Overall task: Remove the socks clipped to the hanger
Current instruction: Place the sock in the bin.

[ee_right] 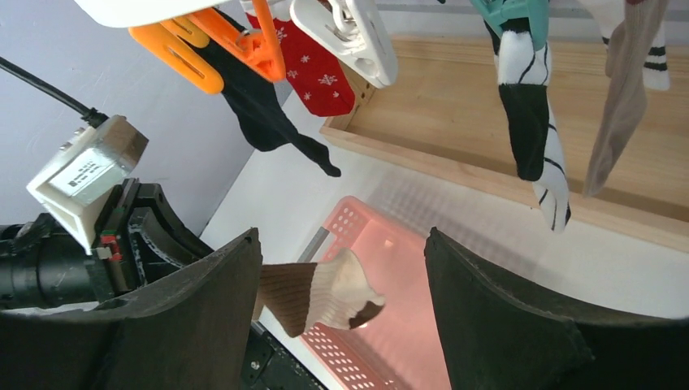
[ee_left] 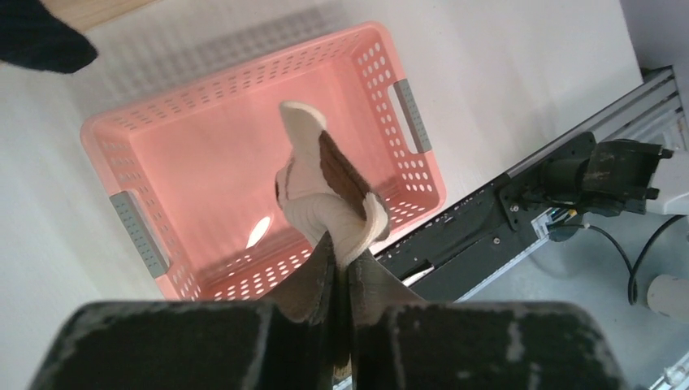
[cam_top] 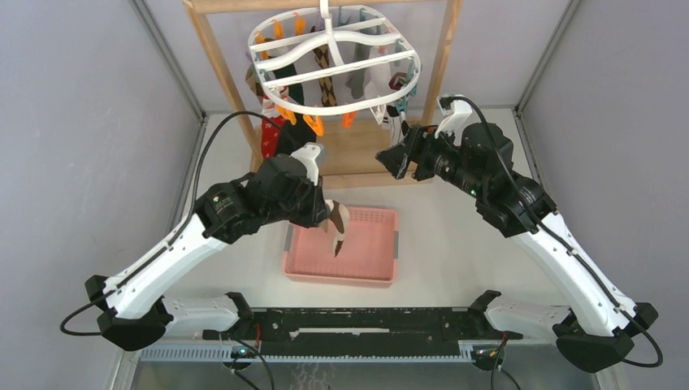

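You have bright, even overhead light, with soft shadows on the white worktop (cam_top: 455, 219). In the left wrist view a glare spot sits in the pink basket (ee_left: 244, 81), and the dark fingers (ee_right: 203, 325) nearest each wrist camera look blurred.

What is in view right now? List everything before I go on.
hanger: one, white, hung in the wooden frame at the back
clips: several, orange and teal, dangling from the hanger
clipped socks: at least four in the right wrist view, red, black, white with black stripes, beige-grey; total unclear
loose sock: one, beige and brown, held above the basket
basket: one, pink, on the table between the arms
wooden frame: one, light wood, far side of the table
table: one, white
left pincer: black, shut on the loose sock
right pincer: black, open, by the hanger's right side
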Tool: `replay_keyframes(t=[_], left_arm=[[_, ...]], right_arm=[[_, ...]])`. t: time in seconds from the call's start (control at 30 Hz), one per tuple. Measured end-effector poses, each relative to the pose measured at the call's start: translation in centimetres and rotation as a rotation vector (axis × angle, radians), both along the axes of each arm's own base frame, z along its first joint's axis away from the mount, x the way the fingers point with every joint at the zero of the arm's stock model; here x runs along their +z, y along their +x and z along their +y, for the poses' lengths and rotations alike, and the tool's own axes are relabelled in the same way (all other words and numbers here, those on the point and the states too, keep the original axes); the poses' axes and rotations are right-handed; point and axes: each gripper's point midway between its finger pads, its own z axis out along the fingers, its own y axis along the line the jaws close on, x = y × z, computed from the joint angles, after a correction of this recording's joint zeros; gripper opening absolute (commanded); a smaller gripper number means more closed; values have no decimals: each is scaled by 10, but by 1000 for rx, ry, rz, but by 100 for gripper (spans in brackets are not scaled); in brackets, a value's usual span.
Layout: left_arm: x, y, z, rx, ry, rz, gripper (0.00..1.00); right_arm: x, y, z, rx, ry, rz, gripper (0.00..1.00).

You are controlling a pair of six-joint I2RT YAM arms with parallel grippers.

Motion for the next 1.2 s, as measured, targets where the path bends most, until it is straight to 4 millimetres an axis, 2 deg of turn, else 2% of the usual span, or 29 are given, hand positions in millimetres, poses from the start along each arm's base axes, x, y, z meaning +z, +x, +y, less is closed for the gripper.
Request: replay_keyframes(t=[0.07, 0.23, 0.43, 0.5, 0.6, 0.73, 0.77, 1.2], left_arm=[[-7, 0, 1, 9, 6, 8, 16], [-24, -3, 5, 30, 24, 37, 34], [-39, -5, 11, 57, 31, 56, 39], [-40, -5, 13, 67, 31, 53, 44], [-38, -5, 15, 77, 22, 46, 56], [-36, -3, 16, 93, 16, 35, 96], [-36, -3, 17, 102, 14, 36, 99], [-40, 0, 21, 120, 52, 42, 100]], right_arm=[[-1, -1, -1, 0, -3, 4, 80], [-4, -4, -3, 1, -13, 17, 83], [-8, -7, -4, 7, -22, 32, 84], [-9, -7, -4, 7, -23, 34, 84], [-9, -8, -4, 9, -23, 35, 84], [-9, -8, -4, 11, -23, 35, 84], [-9, -8, -4, 11, -23, 35, 84], [-11, -10, -2, 27, -21, 43, 84]])
